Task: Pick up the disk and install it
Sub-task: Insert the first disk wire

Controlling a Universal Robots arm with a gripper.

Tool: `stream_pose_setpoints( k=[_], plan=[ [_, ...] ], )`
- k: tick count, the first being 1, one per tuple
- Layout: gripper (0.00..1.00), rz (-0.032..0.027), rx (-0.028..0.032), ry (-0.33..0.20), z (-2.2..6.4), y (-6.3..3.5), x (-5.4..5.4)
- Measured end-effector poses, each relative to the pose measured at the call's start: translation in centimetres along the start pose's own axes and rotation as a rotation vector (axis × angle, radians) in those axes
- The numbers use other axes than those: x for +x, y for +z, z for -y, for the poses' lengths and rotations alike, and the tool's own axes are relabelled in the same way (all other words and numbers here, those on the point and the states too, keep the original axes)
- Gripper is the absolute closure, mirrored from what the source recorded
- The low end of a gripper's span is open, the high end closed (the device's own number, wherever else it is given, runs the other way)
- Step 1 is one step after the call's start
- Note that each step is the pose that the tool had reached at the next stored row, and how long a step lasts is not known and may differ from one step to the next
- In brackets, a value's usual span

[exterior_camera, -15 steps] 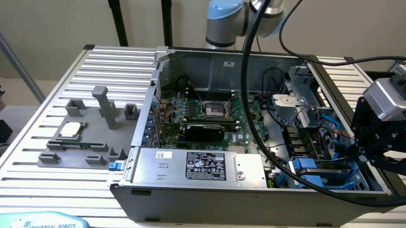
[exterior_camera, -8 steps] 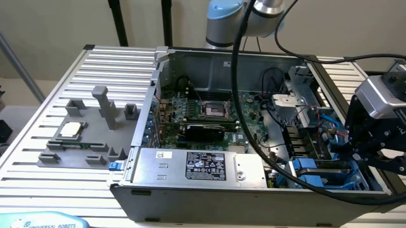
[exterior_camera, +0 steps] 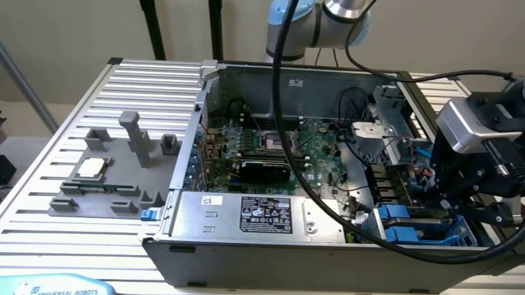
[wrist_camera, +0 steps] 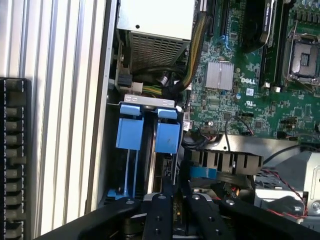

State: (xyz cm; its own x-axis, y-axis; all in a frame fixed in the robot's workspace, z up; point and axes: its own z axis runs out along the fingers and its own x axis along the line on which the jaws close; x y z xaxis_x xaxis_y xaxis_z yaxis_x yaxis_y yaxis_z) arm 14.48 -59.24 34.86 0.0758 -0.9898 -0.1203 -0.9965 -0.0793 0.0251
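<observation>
Two blue carrier brackets stand side by side in the drive bay at the corner of the open computer case (exterior_camera: pixel 328 252). In the wrist view, the disk (wrist_camera: pixel 167 137) is the one in the carrier nearer the motherboard. It is seen edge-on, sunk in its slot. My gripper (wrist_camera: pixel 176 186) hangs straight over that end of the bay, its black fingers (wrist_camera: pixel 159 210) drawn close together on the disk's edge. In the exterior view the gripper (exterior_camera: pixel 459 206) is low at the case's right side, just beyond the blue carriers (exterior_camera: pixel 406 230), with its tips hidden by the linkage.
A silver power supply box (exterior_camera: pixel 262 215) with a black label fills the case's near side, and the green motherboard (exterior_camera: pixel 271 147) lies behind it. Cables (exterior_camera: pixel 361 203) run beside the bay. On the slatted table (exterior_camera: pixel 49 246), a grey fixture holds a square chip (exterior_camera: pixel 92 166).
</observation>
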Motion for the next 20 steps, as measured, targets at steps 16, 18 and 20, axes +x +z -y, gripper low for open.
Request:
stream_pose_setpoints(
  k=[16, 18, 20],
  plan=[
    [0.83, -0.0323, 0.0172, 0.001, 0.04, 0.71, -0.29],
    [0.83, -0.0324, 0.0185, 0.001, 0.07, 0.74, -0.37],
    [0.83, -0.0323, 0.0201, 0.000, 0.11, 0.79, -0.43]
  ],
)
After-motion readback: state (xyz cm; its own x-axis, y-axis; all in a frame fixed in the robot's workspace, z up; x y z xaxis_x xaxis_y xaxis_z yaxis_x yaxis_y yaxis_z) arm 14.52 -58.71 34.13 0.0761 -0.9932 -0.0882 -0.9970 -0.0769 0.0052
